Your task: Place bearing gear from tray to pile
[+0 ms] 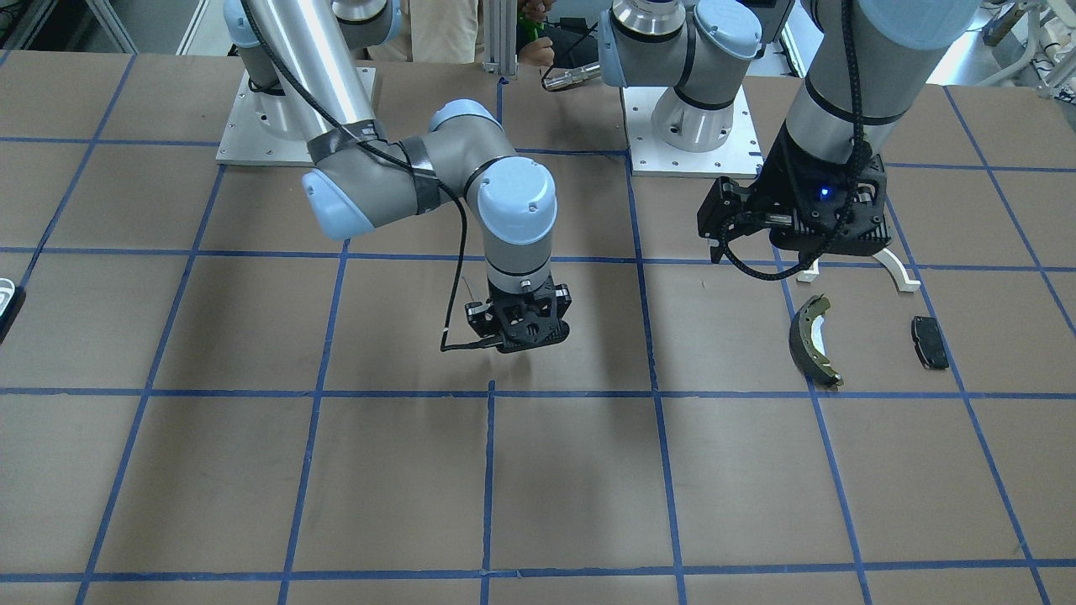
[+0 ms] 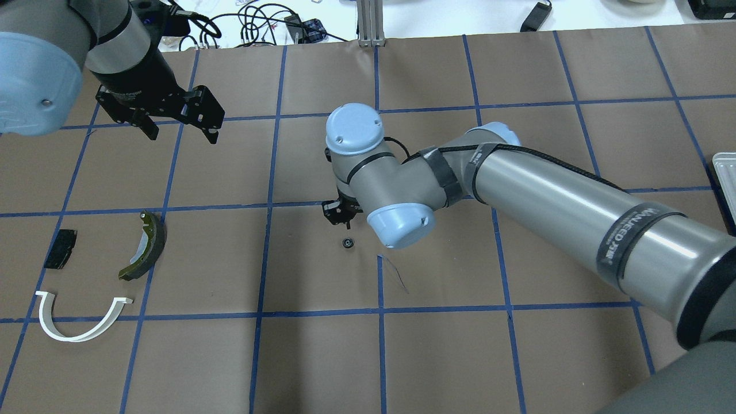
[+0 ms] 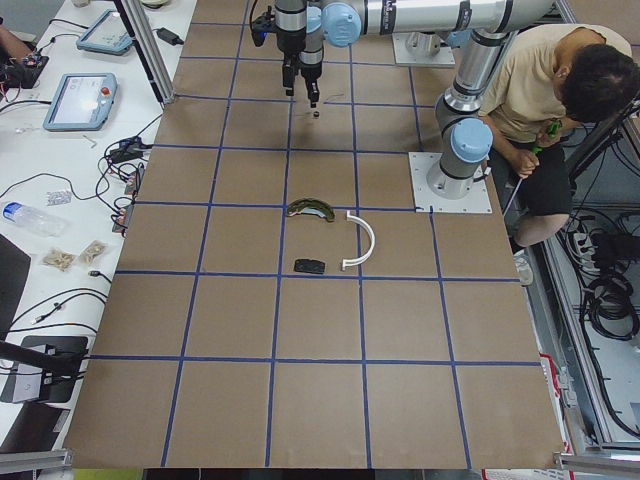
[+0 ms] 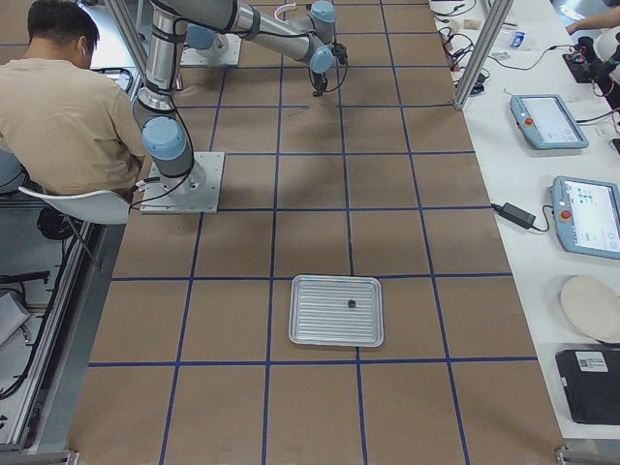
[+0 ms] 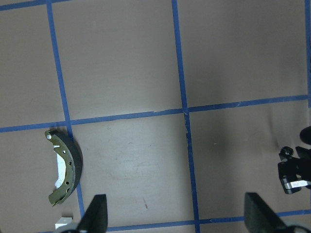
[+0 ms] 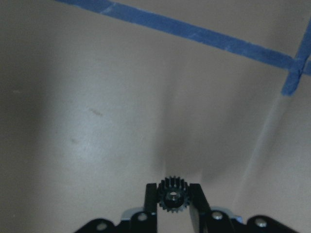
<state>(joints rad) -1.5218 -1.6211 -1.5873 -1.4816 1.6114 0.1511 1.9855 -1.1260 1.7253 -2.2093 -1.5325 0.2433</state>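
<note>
— Pattern on the brown paper-covered table [image 2: 322, 356]?
— A blue tape grid. The small toothed bearing gear [image 6: 171, 196] is black, the curved metal brake shoe [image 2: 154, 244] dark with olive inside.

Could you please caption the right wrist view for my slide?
Black gear between the fingers of the right gripper, blue-taped table beyond.

Little black toothed gear [image 6: 171, 196] is just released by the right gripper [image 6: 173, 190], on bare table. The ribbed metal tray [image 4: 320, 325] sits well away. The pile is a white arc [image 2: 72, 338], brake shoe [image 2: 155, 246] and black pad [image 2: 60, 249], lying near each other, not touching.
</note>
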